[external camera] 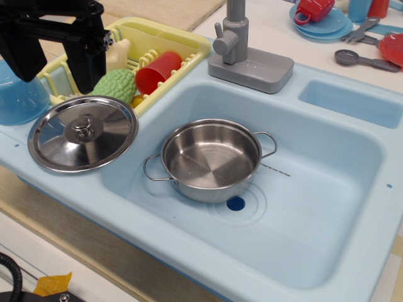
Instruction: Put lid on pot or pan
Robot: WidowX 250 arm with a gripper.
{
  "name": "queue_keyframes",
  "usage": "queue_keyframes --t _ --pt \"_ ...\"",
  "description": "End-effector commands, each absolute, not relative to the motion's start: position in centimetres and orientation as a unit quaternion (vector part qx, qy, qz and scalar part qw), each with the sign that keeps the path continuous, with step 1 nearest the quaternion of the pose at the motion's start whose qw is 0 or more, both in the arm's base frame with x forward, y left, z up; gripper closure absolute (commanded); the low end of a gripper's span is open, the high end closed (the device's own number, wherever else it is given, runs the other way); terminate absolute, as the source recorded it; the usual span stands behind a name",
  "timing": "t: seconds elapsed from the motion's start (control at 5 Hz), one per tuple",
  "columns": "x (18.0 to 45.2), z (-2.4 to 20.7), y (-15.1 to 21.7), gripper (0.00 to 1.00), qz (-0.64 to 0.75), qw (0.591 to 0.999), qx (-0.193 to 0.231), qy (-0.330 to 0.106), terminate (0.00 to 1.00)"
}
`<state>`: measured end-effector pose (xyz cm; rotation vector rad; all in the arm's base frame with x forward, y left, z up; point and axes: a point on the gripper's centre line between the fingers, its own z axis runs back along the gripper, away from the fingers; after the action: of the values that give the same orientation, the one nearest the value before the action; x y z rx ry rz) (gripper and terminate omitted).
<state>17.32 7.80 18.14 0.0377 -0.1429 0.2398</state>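
The round shiny steel lid (94, 148) lies flat on the sink's left ledge, knob (84, 128) up. The shallow steel pot (211, 163) with two wire loop handles stands open and empty in the light blue sink basin (327, 189), to the right of the lid. My black gripper (55, 70) hangs at the top left, above and just behind the lid. Its two fingers (88, 63) are spread wide apart and hold nothing.
A yellow dish rack (182, 44) behind the lid holds a red cup (157, 70) and a green knobbly toy (116, 85). A blue bowl (19, 97) sits at far left. A grey faucet (242, 50) stands behind the basin. Blue plates, a red cup and utensils lie at top right.
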Motion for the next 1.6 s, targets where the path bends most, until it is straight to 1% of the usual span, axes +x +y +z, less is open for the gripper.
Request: queue_keyframes --t 0.0,0.4,0.6,0.8,1.2,1.4 --pt "17.3 18.1 7.8 0.00 0.120 0.990 0.019 -0.071 0.00" --pt "17.2 16.0 7.9 0.00 0.132 0.989 0.009 -0.070 0.00" --pt "17.8 15.1 7.8 0.00 0.136 0.988 0.009 -0.069 0.00" --pt "18.4 14.6 7.9 0.00 0.138 0.989 0.011 -0.061 0.00" --pt "18.4 13.4 8.3 0.00 0.137 0.989 0.001 -0.055 0.00" --pt "18.6 13.2 8.4 0.00 0.136 0.989 -0.001 -0.053 0.00"
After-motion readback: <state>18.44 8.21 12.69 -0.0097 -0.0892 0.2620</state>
